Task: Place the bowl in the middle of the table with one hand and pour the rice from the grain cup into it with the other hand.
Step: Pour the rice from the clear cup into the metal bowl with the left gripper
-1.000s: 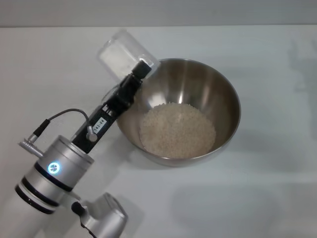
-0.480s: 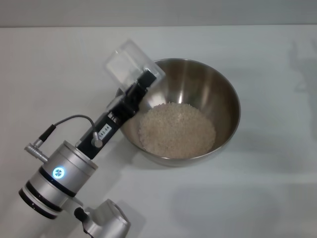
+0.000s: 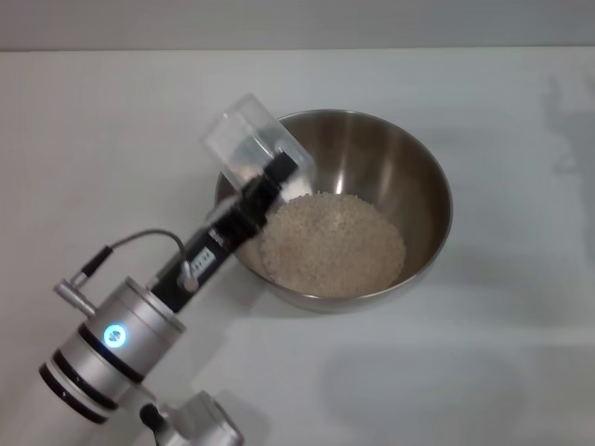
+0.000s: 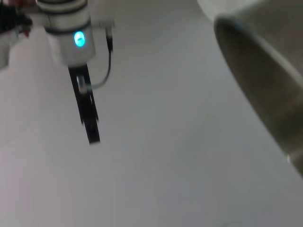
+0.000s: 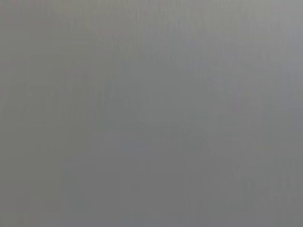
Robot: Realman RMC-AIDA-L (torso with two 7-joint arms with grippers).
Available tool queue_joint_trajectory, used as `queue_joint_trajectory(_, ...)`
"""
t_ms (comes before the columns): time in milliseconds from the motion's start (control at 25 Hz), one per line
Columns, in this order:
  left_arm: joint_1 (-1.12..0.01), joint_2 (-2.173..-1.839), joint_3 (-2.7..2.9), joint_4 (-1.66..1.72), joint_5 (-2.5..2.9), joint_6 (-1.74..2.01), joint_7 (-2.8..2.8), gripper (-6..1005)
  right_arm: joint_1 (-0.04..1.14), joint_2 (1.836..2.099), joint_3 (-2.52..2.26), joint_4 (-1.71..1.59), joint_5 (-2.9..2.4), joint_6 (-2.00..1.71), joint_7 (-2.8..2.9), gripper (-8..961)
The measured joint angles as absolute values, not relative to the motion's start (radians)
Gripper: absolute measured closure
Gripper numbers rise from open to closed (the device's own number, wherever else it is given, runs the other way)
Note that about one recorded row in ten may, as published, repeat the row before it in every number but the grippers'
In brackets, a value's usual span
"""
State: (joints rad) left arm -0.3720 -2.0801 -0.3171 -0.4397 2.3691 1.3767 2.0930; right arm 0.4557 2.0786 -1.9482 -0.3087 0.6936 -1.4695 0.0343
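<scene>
The steel bowl (image 3: 429, 177) stands in the middle of the white table (image 3: 502, 372) with a heap of rice (image 3: 335, 243) in it. My left gripper (image 3: 279, 169) is shut on the clear grain cup (image 3: 244, 139) and holds it tilted over the bowl's left rim, mouth toward the rice. The cup looks nearly empty. The left wrist view shows the bowl's outer wall (image 4: 265, 80) close by. It also shows my right gripper (image 4: 93, 137) farther off, hanging above the table away from the bowl. The right gripper is outside the head view.
Bare white tabletop lies on all sides of the bowl. A grey wall (image 3: 297, 23) runs along the table's far edge. The right wrist view shows only a plain grey surface.
My left arm has moved toward the bowl. The cup has come down and to the right, from outside the left rim to over it.
</scene>
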Motion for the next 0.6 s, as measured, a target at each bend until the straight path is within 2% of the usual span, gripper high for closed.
queue_joint_trajectory(280,-0.357,-2.08,-0.345,-0.474,2.359,1.393,2.006,978,0.454,2.079,-1.948,-0.308,0.693,-1.472,0.036,435)
queue_joint_trajectory(600,-0.318,-2.08,-0.448,-0.567,2.244,1.392,1.463,979,0.453,2.08,-1.949,-0.308,0.693,-1.469,0.036,436)
